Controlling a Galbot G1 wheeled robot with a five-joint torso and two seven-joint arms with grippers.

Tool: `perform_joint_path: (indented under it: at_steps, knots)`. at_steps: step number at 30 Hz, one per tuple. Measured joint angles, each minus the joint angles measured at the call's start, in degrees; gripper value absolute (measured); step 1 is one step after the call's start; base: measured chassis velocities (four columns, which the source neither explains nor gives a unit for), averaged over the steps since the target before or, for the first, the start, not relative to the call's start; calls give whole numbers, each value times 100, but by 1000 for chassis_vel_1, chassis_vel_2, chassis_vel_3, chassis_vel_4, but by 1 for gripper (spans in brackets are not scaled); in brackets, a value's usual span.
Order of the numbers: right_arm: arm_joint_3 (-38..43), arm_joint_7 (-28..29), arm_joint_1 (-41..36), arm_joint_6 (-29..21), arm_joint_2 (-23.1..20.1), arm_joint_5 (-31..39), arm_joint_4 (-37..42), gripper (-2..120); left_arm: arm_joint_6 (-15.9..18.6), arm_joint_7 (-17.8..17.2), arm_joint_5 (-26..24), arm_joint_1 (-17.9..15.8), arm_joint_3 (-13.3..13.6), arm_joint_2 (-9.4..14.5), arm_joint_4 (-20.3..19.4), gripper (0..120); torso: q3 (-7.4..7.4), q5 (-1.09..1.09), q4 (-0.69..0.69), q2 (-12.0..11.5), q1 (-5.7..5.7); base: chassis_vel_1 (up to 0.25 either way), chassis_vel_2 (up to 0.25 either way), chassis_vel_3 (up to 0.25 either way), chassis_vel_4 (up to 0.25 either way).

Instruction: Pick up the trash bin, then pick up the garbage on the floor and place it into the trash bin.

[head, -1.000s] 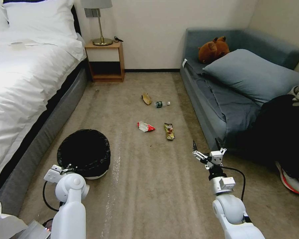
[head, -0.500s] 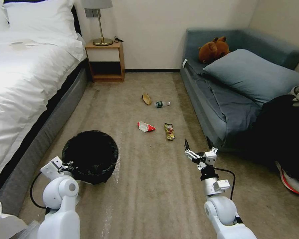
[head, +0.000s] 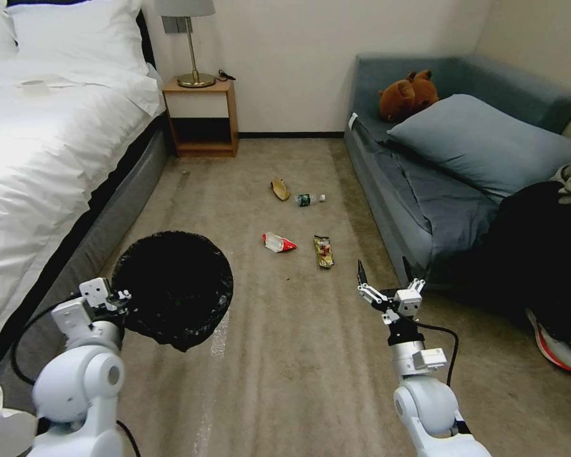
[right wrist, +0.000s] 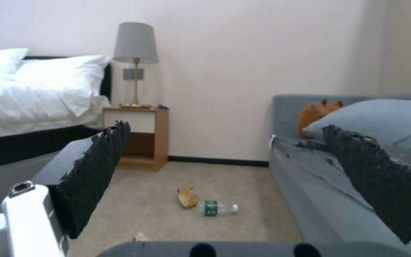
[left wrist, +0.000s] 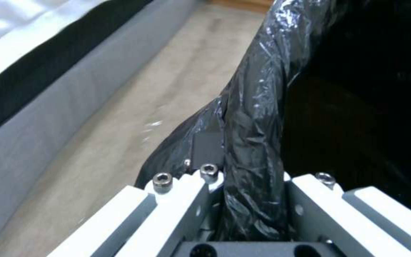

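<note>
The trash bin (head: 171, 289), its black bag over the rim, hangs tilted above the carpet. My left gripper (head: 116, 298) is shut on its left rim. In the left wrist view the fingers (left wrist: 177, 200) clamp the bag-covered rim of the trash bin (left wrist: 253, 142). The garbage lies ahead on the floor: a red-and-white wrapper (head: 278, 242), a yellow-brown packet (head: 323, 251), a small bottle (head: 309, 199) and a tan scrap (head: 280, 188). My right gripper (head: 382, 276) hovers open, short of the packet and to its right. The right wrist view shows the bottle (right wrist: 217, 208) and scrap (right wrist: 186, 196) between its spread pads (right wrist: 94, 171).
A white bed (head: 38, 165) runs along the left, and a grey sofa (head: 425, 190) with a pillow and a teddy bear along the right. A nightstand (head: 200, 117) with a lamp stands at the far wall. A person's shoe (head: 558, 346) rests by the sofa's near end.
The left arm has lifted the bin off the carpet and drawn it up; the bin now hangs tilted. The right gripper first moved left, then slightly back right and forward, still open.
</note>
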Motion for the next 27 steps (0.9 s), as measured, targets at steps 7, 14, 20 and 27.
perform_joint_path:
  at_steps: [7, 14, 20, 27]
  knots:
    - [36, 49, 2, -79, 18, -16, 41, 100, -3, 657, -56, 119, 38, 382, 38, 1, 0, 1, 0, 0, 0, 0, 0, 0, 0]
    - [89, 143, 87, -96, -2, -51, -60, 100, -15, 518, -357, 16, 67, 356, 433, 1, 0, 0, 0, 0, 0, 0, 0, 0, 0]
    - [119, 106, 196, 27, -37, -52, -340, 100, -29, 451, -282, -50, 122, 131, 534, 1, 0, 1, -1, 0, 0, 0, 0, 0, 0]
    - [60, 93, 281, 33, -42, -12, -546, 100, -33, 396, -182, -111, 118, 70, 729, 1, 0, 1, -1, 0, 0, 0, 0, 0, 0]
